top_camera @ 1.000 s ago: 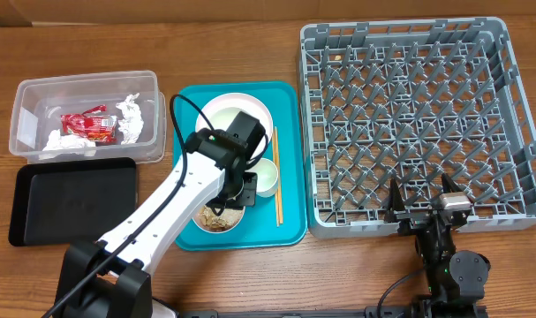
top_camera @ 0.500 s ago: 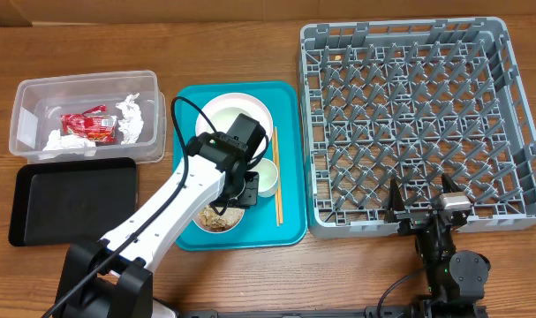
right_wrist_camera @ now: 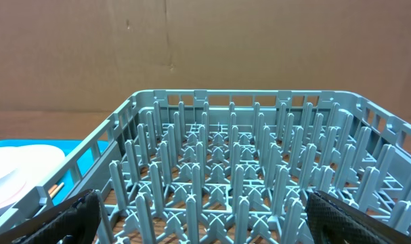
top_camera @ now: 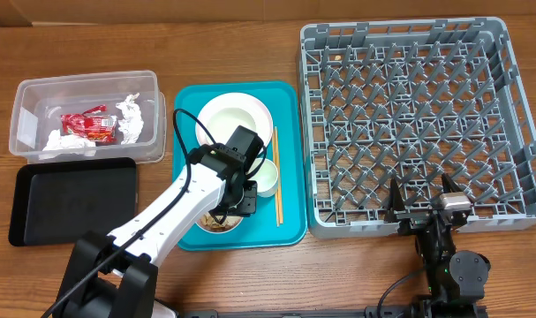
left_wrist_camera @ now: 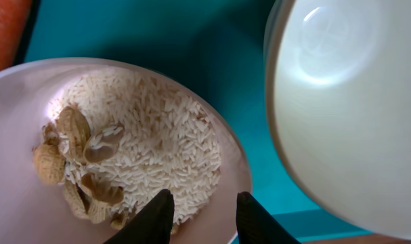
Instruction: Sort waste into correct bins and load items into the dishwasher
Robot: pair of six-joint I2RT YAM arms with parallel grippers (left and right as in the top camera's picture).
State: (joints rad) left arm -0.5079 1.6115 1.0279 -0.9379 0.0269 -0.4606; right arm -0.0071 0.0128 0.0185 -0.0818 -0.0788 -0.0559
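Wooden table [top_camera: 250, 35], teal tray [top_camera: 290, 225] lower centre: your left hand [left_wrist_camera: 205, 217], slightly parted and empty, hovers at the bowl [left_wrist_camera: 12, 149] rim. Next, grip that rim and tip its rice scraps [left_wrist_camera: 164, 149] into a bin.

The left pincer [left_wrist_camera: 198, 215] hangs at the rim of the bowl [left_wrist_camera: 22, 102], one finger over the rice [left_wrist_camera: 158, 149] and the other outside over the teal tray [left_wrist_camera: 158, 34]. The cup [left_wrist_camera: 347, 102] crowds its right, leaving only a narrow strip of tray between. The chopsticks [top_camera: 277, 177] bar the tray's right side. The right pincer [top_camera: 419, 194], jaws wide, faces the near wall and pegs of the rack [top_camera: 409, 106]. Bare counter [top_camera: 250, 44] runs along the far edge.
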